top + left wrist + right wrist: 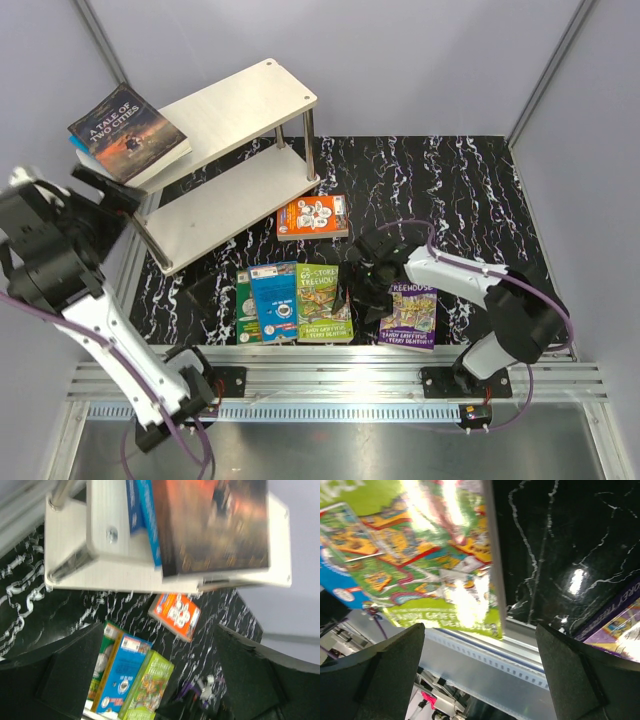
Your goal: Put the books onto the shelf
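Left tool [157, 690] raised, jaws wide, empty, beside dark book [125, 132] on shelf [240, 100] top. Right tool [365, 285] wide open, low between green book [322, 302] and purple book [408, 315], counter [450, 180] near edge. Looks like pick step: you'd next pinch green book's edge.

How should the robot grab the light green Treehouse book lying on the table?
Probably by its free right long edge, coming from the right. The green book lies flat and thin, its left edge meeting the blue book, so the right side leaves room for a finger.
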